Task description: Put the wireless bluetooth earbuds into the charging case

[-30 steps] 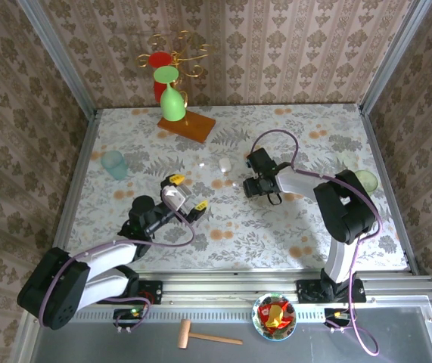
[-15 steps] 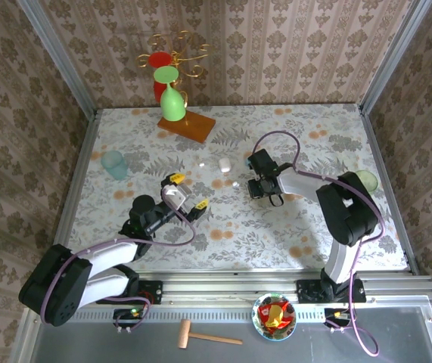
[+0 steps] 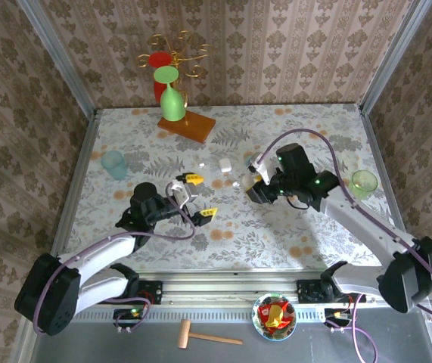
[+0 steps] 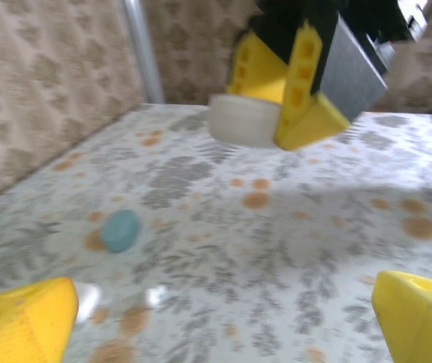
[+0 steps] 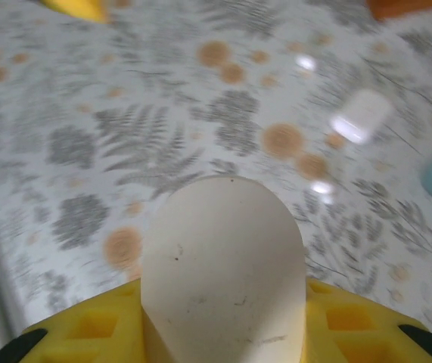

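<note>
Top view: left tool [image 3: 201, 196] at mid-counter, jaws spread wide, nothing between them. Right tool [image 3: 253, 186] just right of it, clamped on a white case [image 3: 249, 181]. Earbuds [image 3: 236, 184]: tiny white specks on the counter between the tools. Second white case [image 3: 225, 164] lies just beyond them, toward the far edge.

Left wrist: blurred. Held case hangs off the counter. A pale blue case [image 4: 121, 229] lies flat nearer the left wall.

Right wrist: small dark scuffs on the held case's rounded end. Yellow fingers [image 5: 87, 329] on either side.
</note>
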